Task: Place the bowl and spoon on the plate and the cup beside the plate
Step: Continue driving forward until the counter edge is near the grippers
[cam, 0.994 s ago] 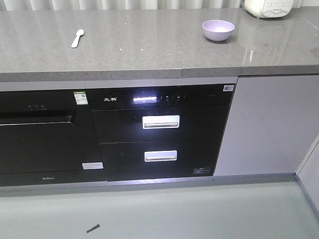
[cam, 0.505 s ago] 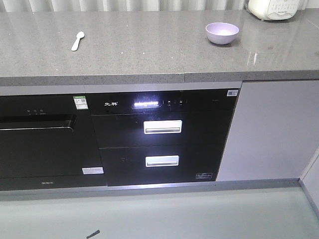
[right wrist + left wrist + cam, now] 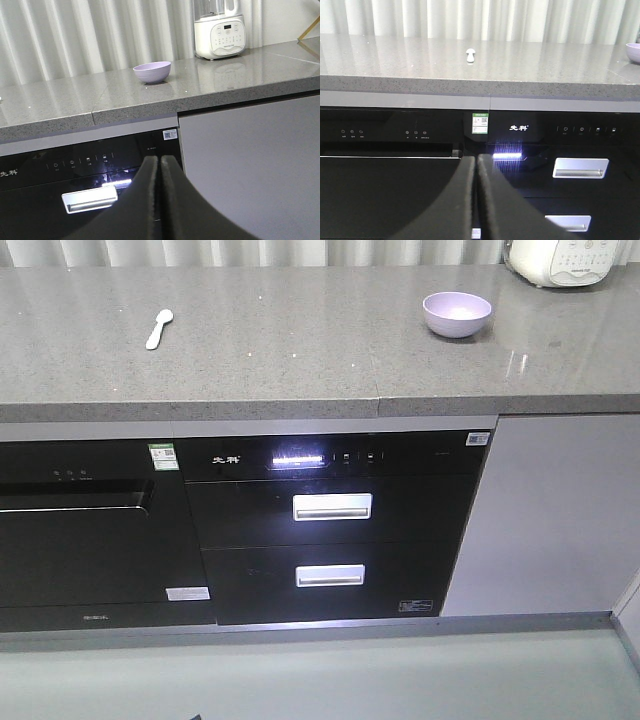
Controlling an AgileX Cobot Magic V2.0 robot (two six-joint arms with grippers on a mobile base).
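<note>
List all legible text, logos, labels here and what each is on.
"先科": white logo on the control panel of the black two-drawer appliance.
Green sticker left of the logo: print too small to read.
QR sticker at the panel's right end: no legible text.
White label low on the left unit, small one at the drawers' lower right: blurred.
White countertop appliance: button captions unreadable.

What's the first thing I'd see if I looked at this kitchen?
Probably the bright white light glowing on the black appliance under the counter. Next, the little purple bowl sitting alone toward the right of the counter, and the white spoon lying far off to the left.
</note>
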